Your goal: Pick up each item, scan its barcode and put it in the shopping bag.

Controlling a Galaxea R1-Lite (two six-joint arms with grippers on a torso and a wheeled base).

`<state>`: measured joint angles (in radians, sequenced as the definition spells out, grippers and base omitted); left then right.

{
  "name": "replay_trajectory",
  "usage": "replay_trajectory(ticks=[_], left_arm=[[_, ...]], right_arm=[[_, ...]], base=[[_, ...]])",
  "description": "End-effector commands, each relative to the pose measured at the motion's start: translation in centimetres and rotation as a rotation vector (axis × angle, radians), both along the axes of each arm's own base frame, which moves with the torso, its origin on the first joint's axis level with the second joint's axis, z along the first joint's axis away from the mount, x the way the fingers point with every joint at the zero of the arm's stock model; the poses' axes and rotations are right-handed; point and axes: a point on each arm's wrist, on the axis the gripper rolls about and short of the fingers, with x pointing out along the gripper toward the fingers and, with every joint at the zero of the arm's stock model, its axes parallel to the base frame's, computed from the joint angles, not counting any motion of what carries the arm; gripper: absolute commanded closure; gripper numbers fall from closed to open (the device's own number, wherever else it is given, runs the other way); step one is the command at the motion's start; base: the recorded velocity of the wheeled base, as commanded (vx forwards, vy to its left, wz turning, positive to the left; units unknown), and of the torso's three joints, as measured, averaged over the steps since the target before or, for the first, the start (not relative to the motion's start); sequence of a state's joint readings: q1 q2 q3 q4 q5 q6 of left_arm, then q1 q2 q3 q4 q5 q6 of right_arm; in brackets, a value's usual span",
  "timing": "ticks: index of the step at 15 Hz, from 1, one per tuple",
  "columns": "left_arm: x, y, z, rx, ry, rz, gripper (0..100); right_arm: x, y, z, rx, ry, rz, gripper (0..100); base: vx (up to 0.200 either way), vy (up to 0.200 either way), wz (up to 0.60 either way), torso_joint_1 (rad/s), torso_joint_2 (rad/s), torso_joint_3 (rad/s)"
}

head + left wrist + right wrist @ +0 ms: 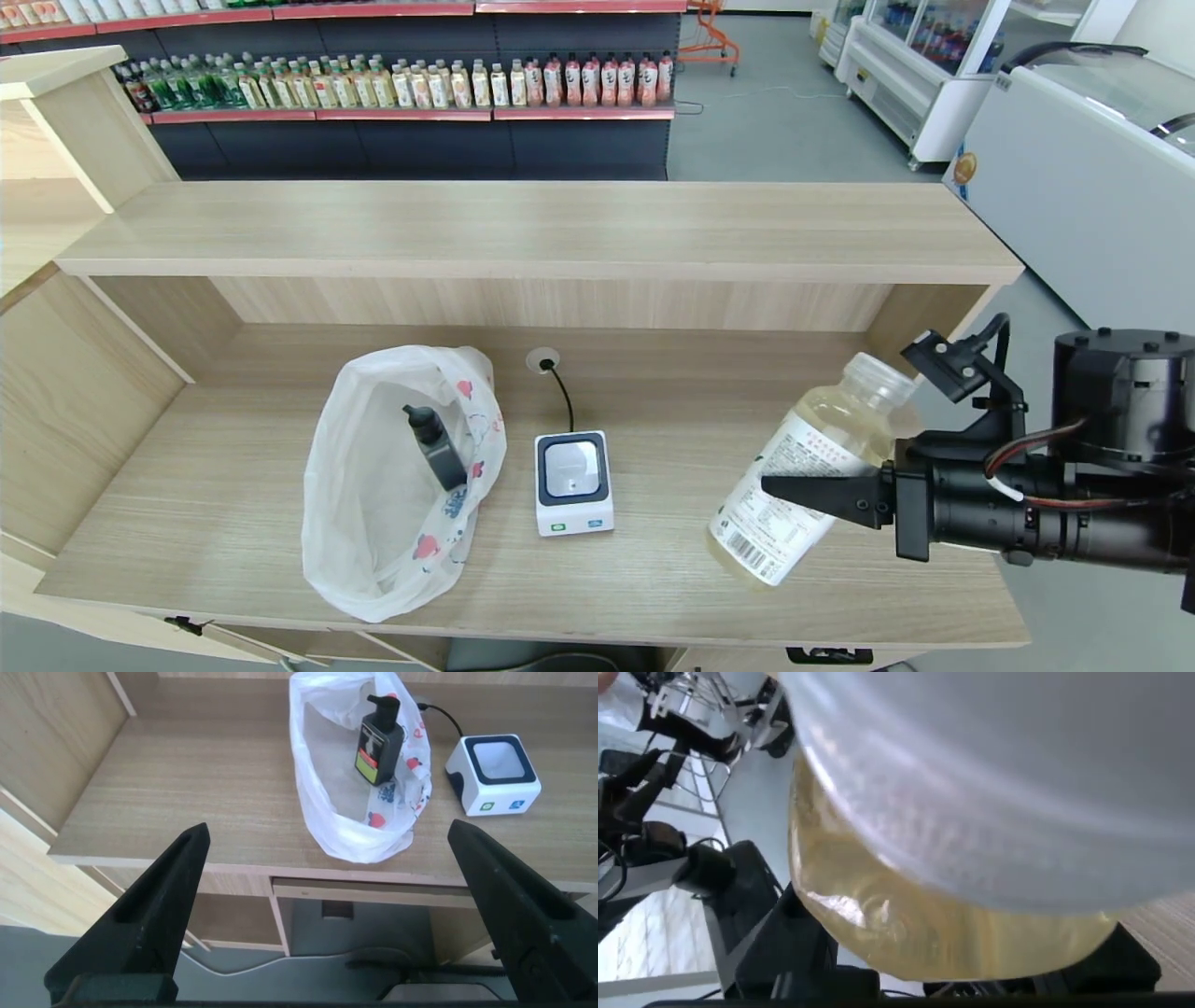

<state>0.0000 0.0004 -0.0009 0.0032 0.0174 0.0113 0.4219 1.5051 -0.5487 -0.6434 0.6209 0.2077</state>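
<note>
Pale wood bench (pixel 653 579), raised ledge behind. Right hand (pixel 789 490) grips bottle (pixel 822 429), tilted, above bench's right end. Left hand (pixel 329 835) spread wide off front edge. Bag (pixel 373 523) left of centre, pump bottle (pixel 437 448) inside; scanner (pixel 573 481) mid-bench. Drink shelves (pixel 420 84), freezers (pixel 1074 168) beyond.

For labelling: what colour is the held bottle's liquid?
The bottle holds pale yellow liquid; right wrist view.
</note>
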Motion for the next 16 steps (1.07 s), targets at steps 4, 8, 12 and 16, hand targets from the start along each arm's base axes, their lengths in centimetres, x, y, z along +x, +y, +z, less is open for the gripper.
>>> replay_trajectory(ticks=[4, 8, 12, 16], left_arm=[[0.0, 0.0, 0.0, -0.001, -0.001, -0.001, 0], [0.0, 0.0, 0.0, -0.001, -0.001, 0.001, 0], [0.0, 0.0, 0.0, -0.001, -0.001, 0.001, 0], [0.0, 0.0, 0.0, 0.001, -0.001, -0.001, 0]], right_arm=[[-1.5, 2.0, 0.6, 0.020, -0.006, 0.100, 100], [-1.8, 2.6, 0.6, 0.028, 0.012, 0.131, 100], [-2.6, 2.5, 0.2, 0.003, 0.077, 0.137, 100], [-3.0, 2.8, 0.1, 0.016, 0.147, 0.142, 100]], base=[[0.000, 0.000, 0.00, 0.000, 0.00, 0.000], [0.000, 0.000, 0.00, 0.000, 0.00, 0.000], [0.000, 0.000, 0.00, 0.000, 0.00, 0.000], [0.000, 0.000, 0.00, 0.000, 0.00, 0.000]])
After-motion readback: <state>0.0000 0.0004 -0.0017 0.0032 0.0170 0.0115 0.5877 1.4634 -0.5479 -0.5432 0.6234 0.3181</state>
